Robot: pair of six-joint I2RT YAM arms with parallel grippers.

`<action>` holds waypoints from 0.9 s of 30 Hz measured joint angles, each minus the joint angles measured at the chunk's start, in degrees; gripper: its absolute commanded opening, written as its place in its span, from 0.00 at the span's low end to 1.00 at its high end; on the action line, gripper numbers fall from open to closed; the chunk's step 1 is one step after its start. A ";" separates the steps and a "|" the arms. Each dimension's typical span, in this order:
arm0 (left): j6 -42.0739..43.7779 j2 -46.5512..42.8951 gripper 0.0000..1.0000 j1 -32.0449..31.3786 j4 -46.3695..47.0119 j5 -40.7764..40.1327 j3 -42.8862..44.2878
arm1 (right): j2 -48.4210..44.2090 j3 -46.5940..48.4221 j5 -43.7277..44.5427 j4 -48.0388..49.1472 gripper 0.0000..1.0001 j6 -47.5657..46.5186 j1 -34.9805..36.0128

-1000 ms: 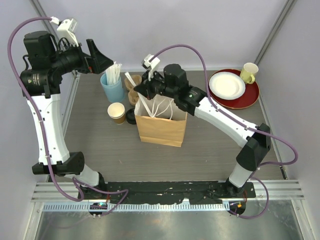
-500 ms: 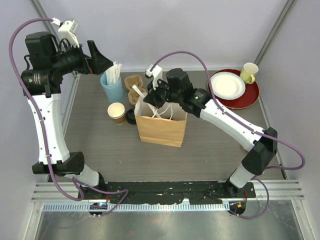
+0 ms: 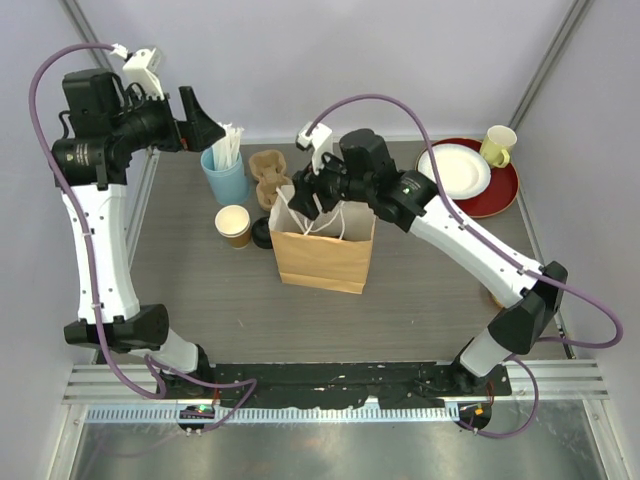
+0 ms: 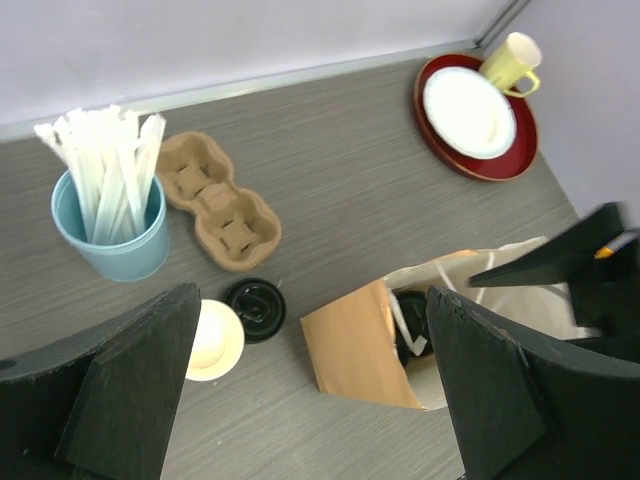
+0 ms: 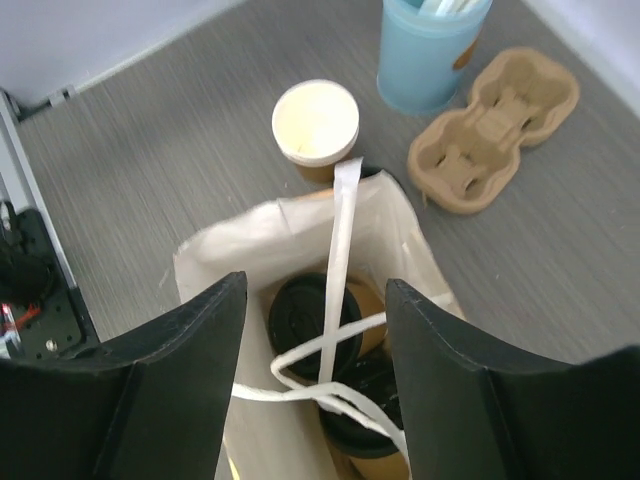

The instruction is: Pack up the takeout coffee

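Two lidded cups stand inside the paper bag (image 3: 322,258) at frame centre. The first cup (image 5: 303,318) sits directly below the right gripper (image 5: 315,292), between its spread, empty fingers, and the second cup (image 5: 375,385) sits just beside it toward the lower edge. Left gripper (image 4: 312,296) hangs high at upper left, jaws wide apart, gripping nothing, well apart from the bag.

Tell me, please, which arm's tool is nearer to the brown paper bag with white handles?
Right. The right tool hovers directly above the open brown paper bag; the left tool hangs off to that bag's left, raised near the light-blue cup of white straws.
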 measured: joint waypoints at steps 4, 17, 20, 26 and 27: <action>0.48 -0.11 0.94 0.00 2.01 -4.61 -4.39 | 0.42 6.23 0.76 -0.13 0.64 1.31 0.00; 2.23 18.16 0.38 -0.50 11.30 -15.82 -5.57 | 1.36 12.66 2.49 6.23 0.63 9.51 -5.29; 4.09 24.98 0.41 -0.59 11.47 -16.09 -1.84 | 1.53 11.78 2.67 6.21 0.63 11.43 -7.26; 6.67 30.60 0.44 -1.18 11.26 -15.15 -0.02 | 2.75 11.58 2.89 6.25 0.63 13.75 -9.25; 6.75 31.15 0.44 -1.29 11.34 -15.08 0.20 | 3.04 11.58 2.89 6.21 0.63 13.97 -9.46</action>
